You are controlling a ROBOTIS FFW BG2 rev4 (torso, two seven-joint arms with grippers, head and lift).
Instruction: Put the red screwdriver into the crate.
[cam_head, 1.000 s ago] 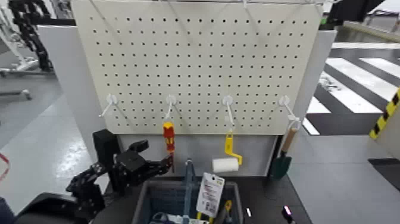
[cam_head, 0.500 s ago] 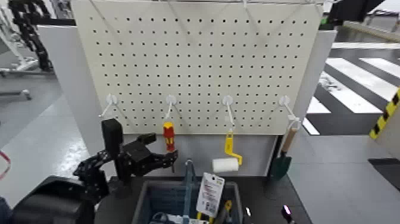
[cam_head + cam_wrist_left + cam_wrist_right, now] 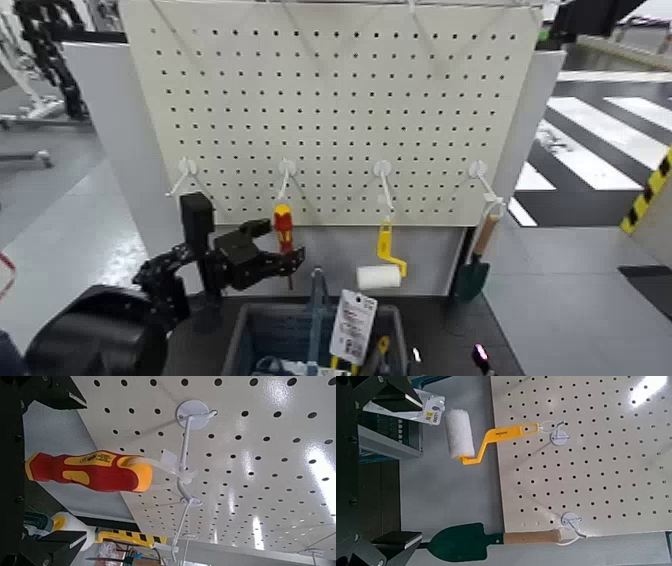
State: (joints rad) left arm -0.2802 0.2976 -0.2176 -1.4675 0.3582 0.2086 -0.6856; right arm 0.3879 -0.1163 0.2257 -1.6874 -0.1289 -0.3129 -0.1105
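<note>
No readable text — labels too small.

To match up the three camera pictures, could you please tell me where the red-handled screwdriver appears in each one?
Head view: the red-and-yellow-handled screwdriver hangs left of centre, below the board.
Left wrist view: its handle spans the left half, mid-height.
Right wrist view: not in it.
Shared landmark: the cream perforated metal-look pegboard, seen in all three.
</note>
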